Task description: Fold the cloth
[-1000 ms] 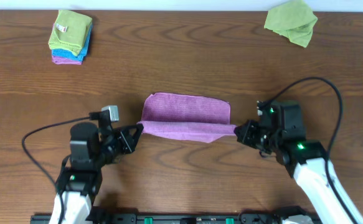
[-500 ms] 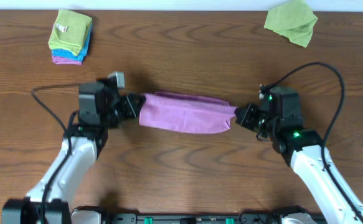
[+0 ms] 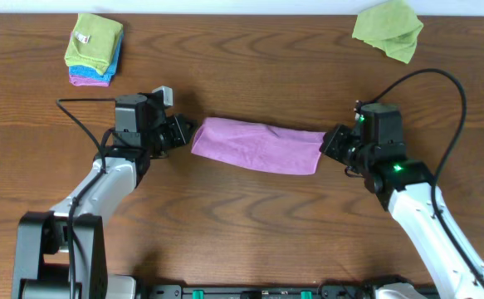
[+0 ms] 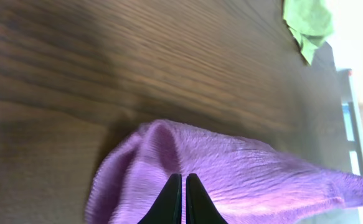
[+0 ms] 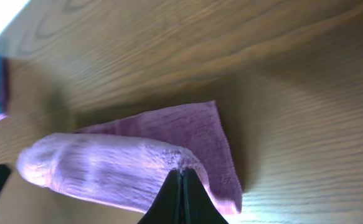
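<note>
The purple cloth point(image 3: 256, 144) lies folded over as a long band in the middle of the wooden table. My left gripper point(image 3: 185, 133) is shut on its left end, and my right gripper point(image 3: 328, 146) is shut on its right end. In the left wrist view the shut fingers point(image 4: 183, 179) pinch the purple cloth point(image 4: 231, 168), which is held up above the table. In the right wrist view the shut fingers point(image 5: 181, 175) pinch the upper layer of the cloth point(image 5: 106, 165), with a lower layer lying flat on the table beneath.
A stack of folded cloths, green on blue on purple point(image 3: 94, 48), sits at the back left. A crumpled green cloth point(image 3: 388, 30) lies at the back right; it also shows in the left wrist view point(image 4: 307, 26). Black cables arc behind both arms.
Both grippers carried the cloth's near edge away from me, folding it over its far part. The left arm swung far forward; the cloth now is a narrower band.
</note>
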